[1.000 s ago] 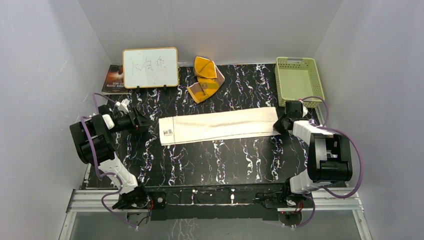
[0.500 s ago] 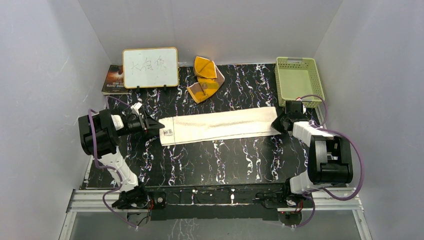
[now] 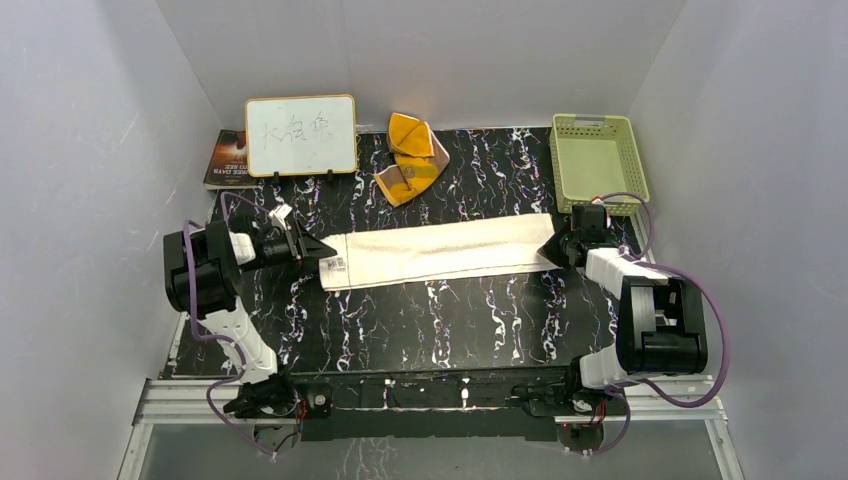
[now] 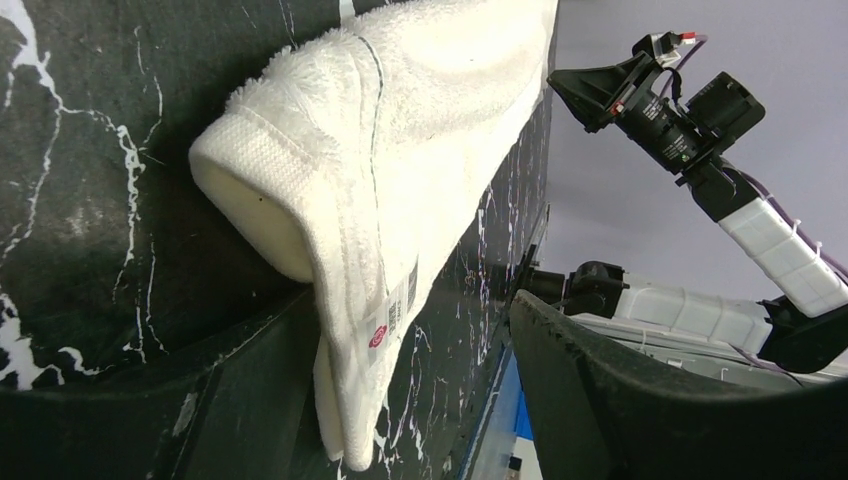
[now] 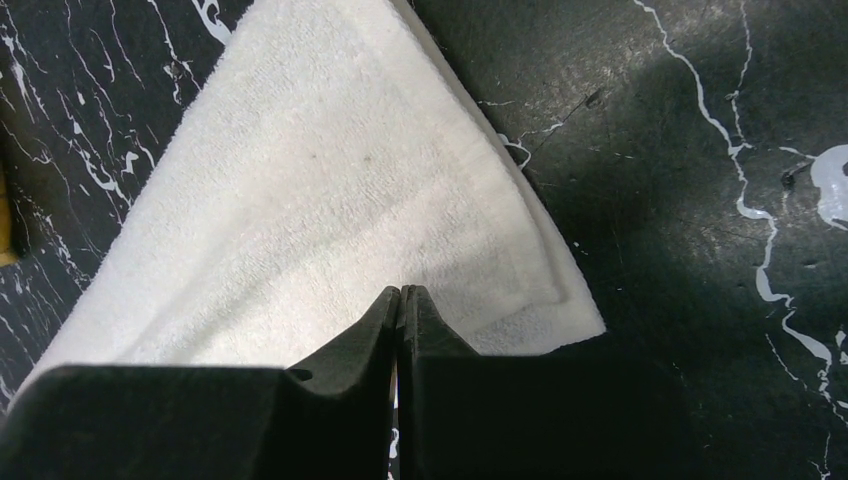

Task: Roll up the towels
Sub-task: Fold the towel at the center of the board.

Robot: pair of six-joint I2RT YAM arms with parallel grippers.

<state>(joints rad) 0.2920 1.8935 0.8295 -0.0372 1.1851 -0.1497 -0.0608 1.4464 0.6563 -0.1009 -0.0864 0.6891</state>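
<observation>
The cream-white towel lies folded into a long strip across the middle of the black marbled table. My left gripper is open at its left end. In the left wrist view the towel's end with its label sits between the spread jaws of that gripper, close to the left finger. My right gripper is shut at the towel's right end. In the right wrist view its closed tips are over the towel's corner, with no cloth seen between them. The orange-yellow towel lies crumpled at the back.
A white board with writing stands at the back left, with a book beside it. A green basket sits at the back right, just behind the right gripper. White walls close in on three sides.
My left arm has swung right, bringing its open gripper to the towel's left end. My right gripper has shifted slightly left onto the towel's right end. The towels have not moved.
</observation>
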